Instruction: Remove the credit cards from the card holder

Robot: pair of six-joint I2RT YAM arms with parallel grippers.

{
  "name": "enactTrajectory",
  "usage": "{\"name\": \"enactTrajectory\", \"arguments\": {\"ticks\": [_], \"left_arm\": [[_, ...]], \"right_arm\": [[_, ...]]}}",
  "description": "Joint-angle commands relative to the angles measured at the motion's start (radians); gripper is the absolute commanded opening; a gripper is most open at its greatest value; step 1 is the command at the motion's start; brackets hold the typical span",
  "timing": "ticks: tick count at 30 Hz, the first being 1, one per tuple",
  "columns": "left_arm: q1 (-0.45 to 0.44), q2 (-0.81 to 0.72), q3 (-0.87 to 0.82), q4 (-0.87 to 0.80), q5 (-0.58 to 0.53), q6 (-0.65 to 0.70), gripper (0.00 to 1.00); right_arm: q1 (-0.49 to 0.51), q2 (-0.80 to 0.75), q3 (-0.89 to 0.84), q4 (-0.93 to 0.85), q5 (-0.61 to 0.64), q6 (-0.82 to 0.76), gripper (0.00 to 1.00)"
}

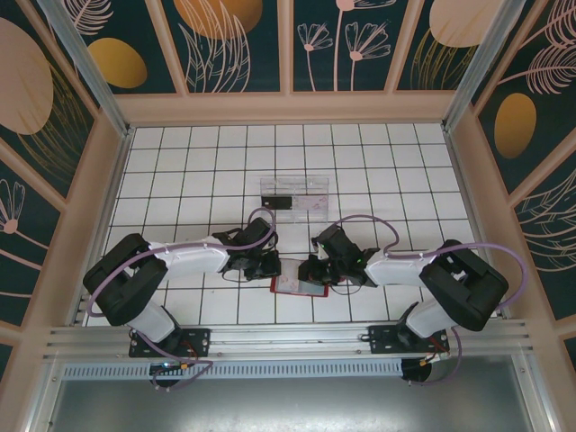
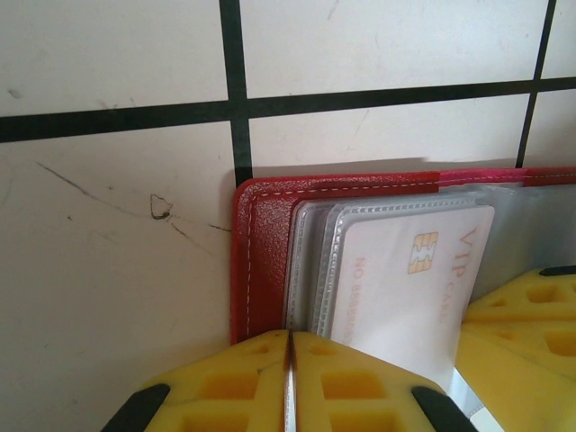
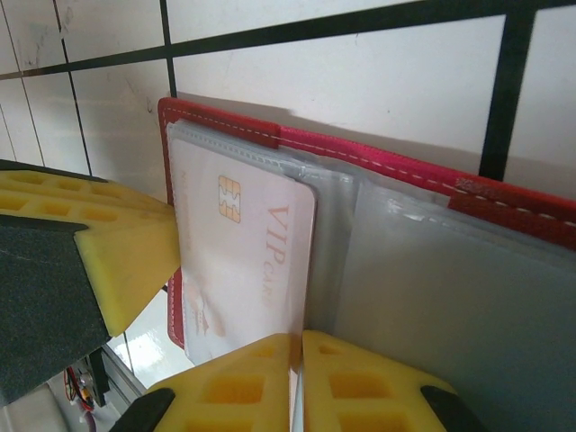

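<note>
Aluminium rail [image 1: 288, 337] at near edge. White tiled table [image 1: 207, 162], black grout. Red card holder [image 1: 299, 287] open near front, white credit card [image 2: 414, 288] in sleeve. Left gripper [image 2: 288, 346] pinching holder edge, right gripper [image 3: 297, 346] at white card's edge. Clear tray [image 1: 297, 193] beyond. Teal floral walls [image 1: 243, 45] behind.

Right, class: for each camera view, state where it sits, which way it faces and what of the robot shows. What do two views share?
Top external: above and behind, looking down on the table; left arm and right arm, bases nearest.
Left wrist: on the left arm, close on the open card holder; the left tool, nearly shut.
Right wrist: on the right arm, close on the same card holder; the right tool, nearly shut.
Shared: both wrist views show the VIP card.
</note>
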Motion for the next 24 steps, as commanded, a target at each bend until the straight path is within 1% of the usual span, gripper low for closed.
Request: {"name": "enactTrajectory", "arguments": {"ticks": [1, 4, 9, 19, 24], "left_arm": [[-0.009, 0.026, -0.018, -0.004, 0.013, -0.006, 0.11], [-0.011, 0.026, -0.017, -0.006, 0.012, -0.006, 0.11], [-0.013, 0.029, -0.018, 0.002, 0.014, -0.01, 0.11], [-0.018, 0.028, -0.011, -0.003, 0.015, -0.012, 0.11], [-0.019, 0.031, -0.012, 0.0, 0.016, -0.018, 0.11]], "right_arm": [[-0.001, -0.015, -0.011, 0.059, -0.036, 0.008, 0.1], [-0.001, -0.028, -0.012, 0.063, -0.035, 0.01, 0.09], [-0.001, -0.052, -0.027, 0.095, -0.04, 0.006, 0.14], [-0.001, 0.031, -0.047, 0.162, -0.059, 0.025, 0.15], [-0.001, 0.03, -0.051, 0.186, -0.066, 0.027, 0.16]]}}
